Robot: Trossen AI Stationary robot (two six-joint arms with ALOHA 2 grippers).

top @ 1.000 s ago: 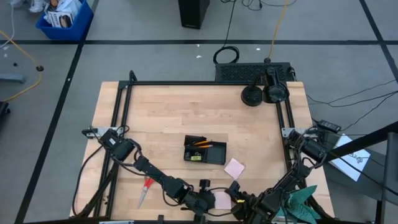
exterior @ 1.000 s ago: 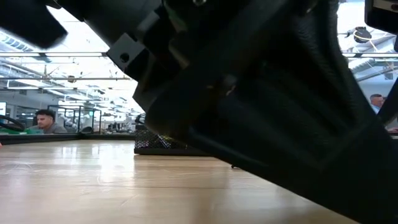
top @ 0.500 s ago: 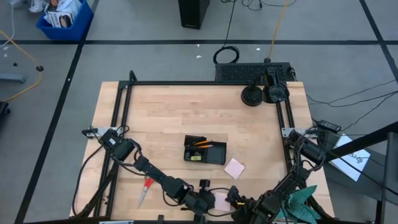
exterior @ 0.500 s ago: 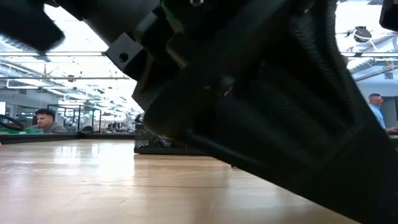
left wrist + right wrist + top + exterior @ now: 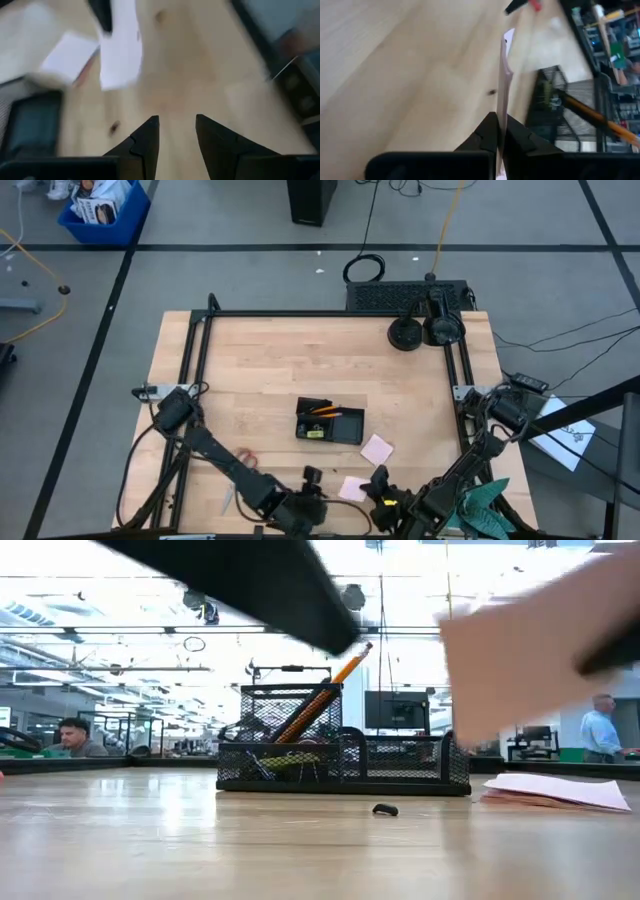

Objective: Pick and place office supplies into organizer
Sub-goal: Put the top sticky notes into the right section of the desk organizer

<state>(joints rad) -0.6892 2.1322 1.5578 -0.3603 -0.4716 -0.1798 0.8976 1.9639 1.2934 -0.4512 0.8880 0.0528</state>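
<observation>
The black mesh organizer (image 5: 328, 423) stands mid-table with an orange pencil (image 5: 330, 690) leaning in it. One pink sticky-note pad (image 5: 377, 449) lies flat just right of it. A second pink pad (image 5: 352, 488) is up off the wood near the front edge, with my right gripper (image 5: 378, 486) shut on it. My left gripper (image 5: 305, 502) stands open to the left of that pad, with nothing between its fingers (image 5: 150, 137). A tiny black binder clip (image 5: 385, 809) lies on the wood before the organizer. Red-handled scissors (image 5: 243, 458) lie at the near left, partly under my left arm. My right gripper pinches the pink pad between its two fingers at one edge (image 5: 502, 112). The wrist view sees the pad edge-on, running straight out from the fingertips. The fingers come slanting down from the table's near right. The pad is lifted clear of the table (image 5: 530, 650).
A teal cloth (image 5: 490, 502) lies at the near right corner under my right arm. Two round black discs (image 5: 405, 335) sit at the far right by the black frame rail. People show in the room beyond the far edge.
My right gripper has shut on the pink pad near the front edge and raised it off the wood. My left gripper has drawn back from that pad toward the table's left and up, staying open; a dark arm still shows across the top of the low camera's view.
</observation>
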